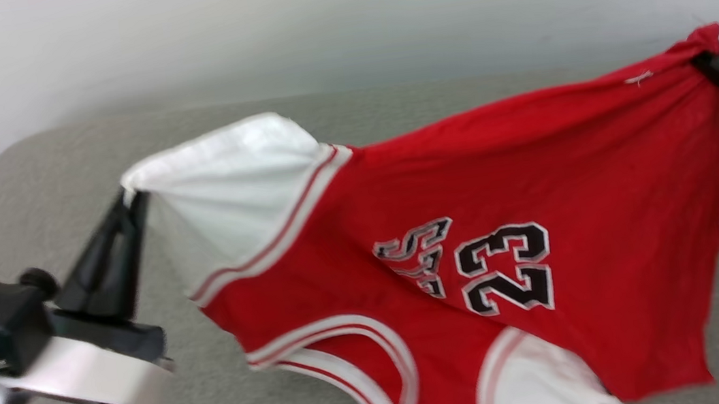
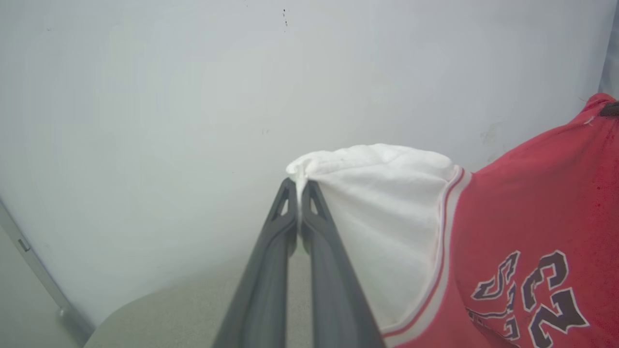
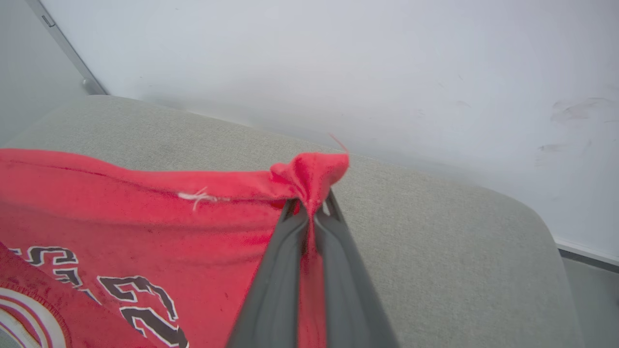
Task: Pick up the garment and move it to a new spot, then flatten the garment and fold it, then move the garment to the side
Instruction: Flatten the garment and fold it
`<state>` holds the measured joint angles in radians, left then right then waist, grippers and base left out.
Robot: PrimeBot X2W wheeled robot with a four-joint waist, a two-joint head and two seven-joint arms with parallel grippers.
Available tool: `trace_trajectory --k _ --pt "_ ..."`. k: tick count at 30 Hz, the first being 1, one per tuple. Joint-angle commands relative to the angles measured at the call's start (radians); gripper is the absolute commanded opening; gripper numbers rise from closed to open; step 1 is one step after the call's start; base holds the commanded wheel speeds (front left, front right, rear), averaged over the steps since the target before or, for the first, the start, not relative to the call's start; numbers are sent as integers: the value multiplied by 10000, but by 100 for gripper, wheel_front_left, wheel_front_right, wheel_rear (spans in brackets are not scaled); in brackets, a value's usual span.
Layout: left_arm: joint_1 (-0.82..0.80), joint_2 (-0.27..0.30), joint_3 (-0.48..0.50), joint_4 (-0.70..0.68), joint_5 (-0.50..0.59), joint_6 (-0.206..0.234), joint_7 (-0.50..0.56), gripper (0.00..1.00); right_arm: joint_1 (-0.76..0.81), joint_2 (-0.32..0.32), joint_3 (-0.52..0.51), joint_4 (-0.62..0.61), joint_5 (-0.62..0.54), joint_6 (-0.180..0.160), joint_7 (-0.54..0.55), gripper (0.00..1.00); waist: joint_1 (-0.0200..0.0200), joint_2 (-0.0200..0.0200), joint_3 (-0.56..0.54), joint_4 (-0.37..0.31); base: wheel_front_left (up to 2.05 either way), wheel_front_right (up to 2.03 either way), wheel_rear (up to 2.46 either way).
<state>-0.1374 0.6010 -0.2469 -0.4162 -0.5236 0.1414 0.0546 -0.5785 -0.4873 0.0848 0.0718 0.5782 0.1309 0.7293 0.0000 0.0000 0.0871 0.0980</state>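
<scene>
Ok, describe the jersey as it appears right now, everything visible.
The jersey is soft red cloth with white sleeves, red-and-white striped trim and a black, white-outlined "23". It hangs stretched sideways in the air, wrinkled, above a grey upholstered surface. The left hand pinches a white sleeve tip; the right hand pinches a red hem corner.

Bright, even, soft light; slight blur, faint shadows

1. The left end effector [image 1: 132, 206] rises from the lower left, its dark fingers pressed together on a corner of the garment [image 1: 600, 152].
2. The right end effector [image 1: 704, 62] enters from the right edge, its fingers pinched on another corner.
</scene>
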Motion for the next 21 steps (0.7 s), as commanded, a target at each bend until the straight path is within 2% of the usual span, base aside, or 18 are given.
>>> trace_trajectory --k 1,11,21 --pt "-289 237 278 -223 250 123 -119 0 -36 67 -91 -453 -56 -4 92 0 0 0 -520 -728 0 0 0" --pt "-1213 1089 1875 -1458 460 514 -324 0 38 668 -629 -2527 -160 -4 627 0 0 0 -571 -1824 0 0 0" --pt "-3136 1615 2381 -1467 312 343 -48 0 -542 1162 -988 -3590 -348 -4 334 0 0 0 -109 -2279 0 0 0"
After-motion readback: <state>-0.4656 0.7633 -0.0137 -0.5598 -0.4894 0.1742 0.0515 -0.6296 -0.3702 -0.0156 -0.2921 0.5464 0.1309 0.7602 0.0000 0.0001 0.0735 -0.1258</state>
